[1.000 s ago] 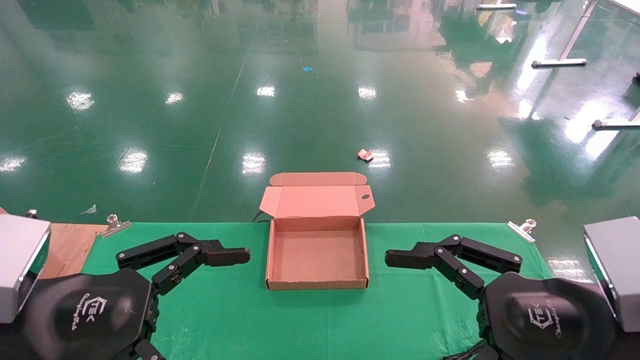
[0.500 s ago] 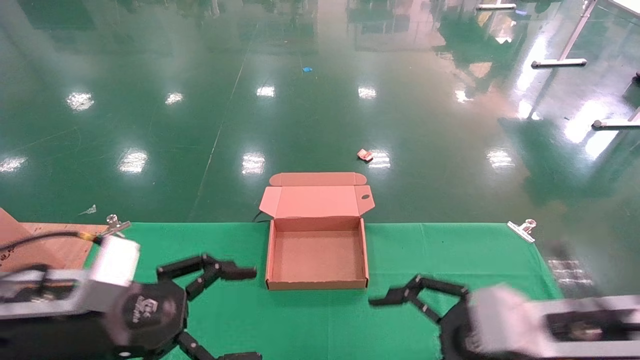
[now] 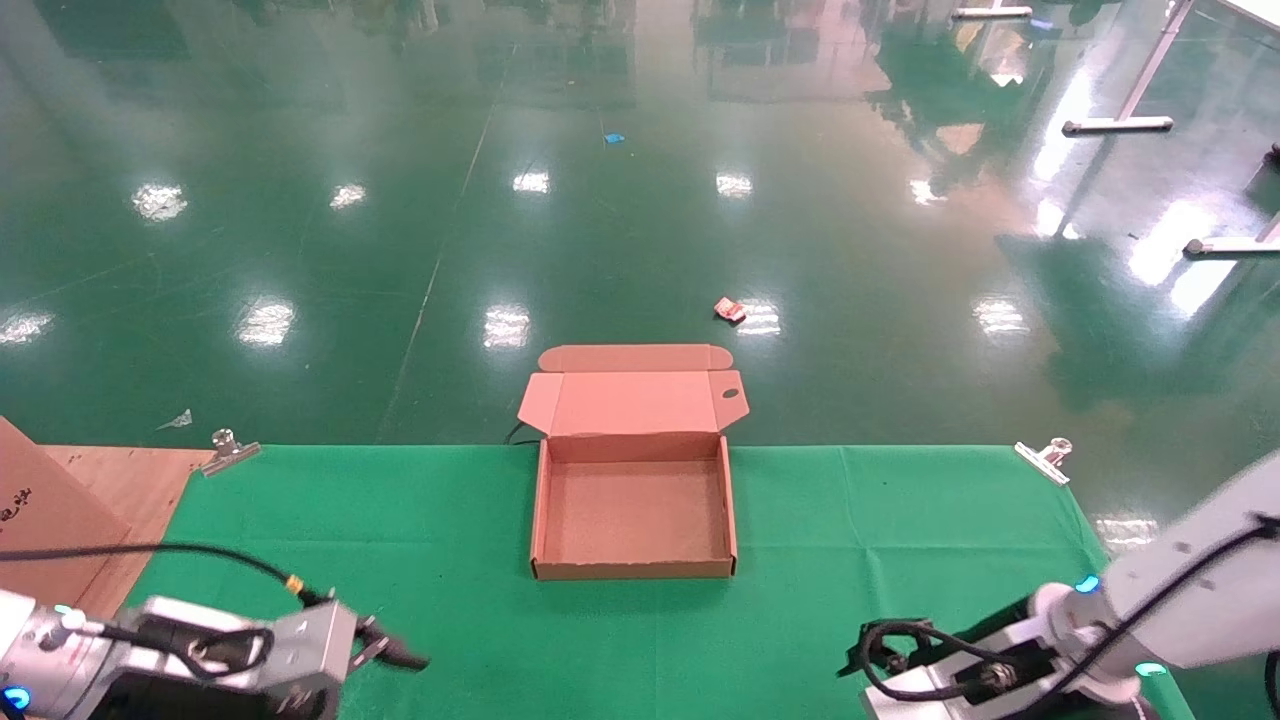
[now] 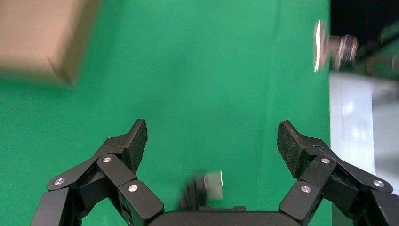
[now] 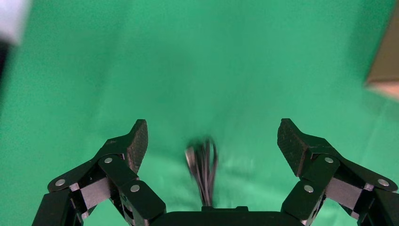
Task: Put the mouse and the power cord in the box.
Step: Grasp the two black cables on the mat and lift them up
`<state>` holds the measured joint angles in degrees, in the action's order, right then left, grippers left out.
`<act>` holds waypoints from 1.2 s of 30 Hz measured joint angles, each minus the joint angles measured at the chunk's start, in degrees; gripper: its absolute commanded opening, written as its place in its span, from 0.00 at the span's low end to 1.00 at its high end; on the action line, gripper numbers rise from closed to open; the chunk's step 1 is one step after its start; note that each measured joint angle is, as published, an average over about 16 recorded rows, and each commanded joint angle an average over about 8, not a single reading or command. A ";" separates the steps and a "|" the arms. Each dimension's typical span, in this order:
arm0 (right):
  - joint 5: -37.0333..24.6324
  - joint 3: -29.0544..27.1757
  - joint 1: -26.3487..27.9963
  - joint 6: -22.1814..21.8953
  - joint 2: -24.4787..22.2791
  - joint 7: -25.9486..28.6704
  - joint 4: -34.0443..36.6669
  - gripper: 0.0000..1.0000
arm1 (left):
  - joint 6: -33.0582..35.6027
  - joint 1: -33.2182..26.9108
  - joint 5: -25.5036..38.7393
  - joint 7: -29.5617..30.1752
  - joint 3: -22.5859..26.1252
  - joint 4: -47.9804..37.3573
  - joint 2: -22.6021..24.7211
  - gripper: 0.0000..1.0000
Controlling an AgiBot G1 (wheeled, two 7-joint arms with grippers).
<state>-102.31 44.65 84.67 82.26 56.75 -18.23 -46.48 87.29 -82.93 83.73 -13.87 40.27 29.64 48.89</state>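
With the box (image 3: 634,512) empty at the worktop's (image 3: 450,520) centre, both end effectors hung spread: the left end effector (image 4: 211,141) over the blurred mouse (image 4: 203,189), the right end effector (image 5: 211,141) over the power cord (image 5: 203,167), and each should centre before pinching.

The box (image 3: 634,520) is seen in plain brown cardboard, paler pinkish brown on its lid. The desk (image 3: 850,510) is covered in bright, unpatterned green cloth. The floor (image 3: 620,220) is painted glossy dark green. Both end effectors are finished in matte black, left (image 4: 211,141) and right (image 5: 211,141).
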 measured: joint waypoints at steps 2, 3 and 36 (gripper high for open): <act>-2.92 1.39 0.83 -1.75 1.73 -2.23 2.80 1.00 | -1.36 -1.07 2.65 -1.89 1.44 -2.76 0.81 1.00; -4.14 1.97 1.21 -2.59 2.52 -3.26 4.19 1.00 | -2.14 -1.53 3.92 -2.74 2.12 -4.01 1.19 1.00; -9.90 4.48 7.55 -16.31 14.57 -24.80 40.08 0.00 | -15.82 -3.84 15.10 -13.78 7.75 -23.21 8.93 0.00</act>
<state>-112.20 49.12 92.23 65.95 71.32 -43.02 -6.40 71.47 -86.78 98.84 -27.65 48.01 6.43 57.82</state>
